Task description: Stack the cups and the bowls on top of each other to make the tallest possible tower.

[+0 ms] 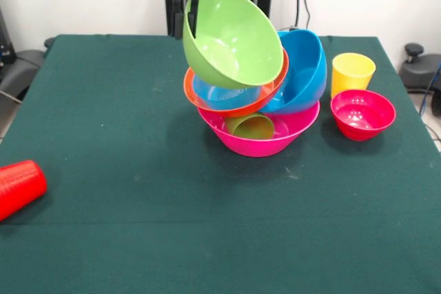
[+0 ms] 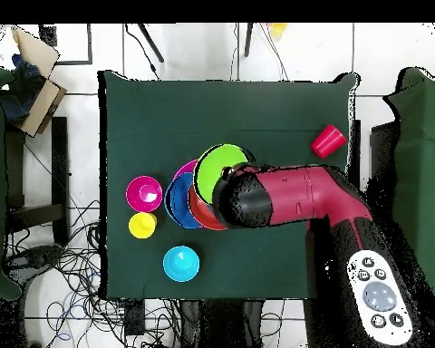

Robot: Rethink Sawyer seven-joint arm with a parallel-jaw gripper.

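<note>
The tower stands mid-table on the biggest pink bowl [image 1: 265, 139], with a green cup [image 1: 249, 126] lying inside it. On top sit a tilted large blue bowl [image 1: 304, 70] and an orange bowl [image 1: 238, 105] holding a small translucent blue bowl [image 1: 224, 93]. My gripper [image 1: 191, 24] is shut on the left rim of the lime green bowl [image 1: 234, 36], which tilts steeply on the orange bowl. A yellow cup [image 1: 353, 72] and a small magenta-red bowl [image 1: 362, 113] stand to the right. A red cup [image 1: 19, 187] lies on its side at the left edge.
In the overhead view my arm [image 2: 294, 195] covers part of the lime green bowl [image 2: 217, 166]. A small cyan bowl [image 2: 181, 264] stands near the table edge by the yellow cup [image 2: 142, 225], the magenta-red bowl [image 2: 144, 192] beside them, the red cup [image 2: 328, 141] apart.
</note>
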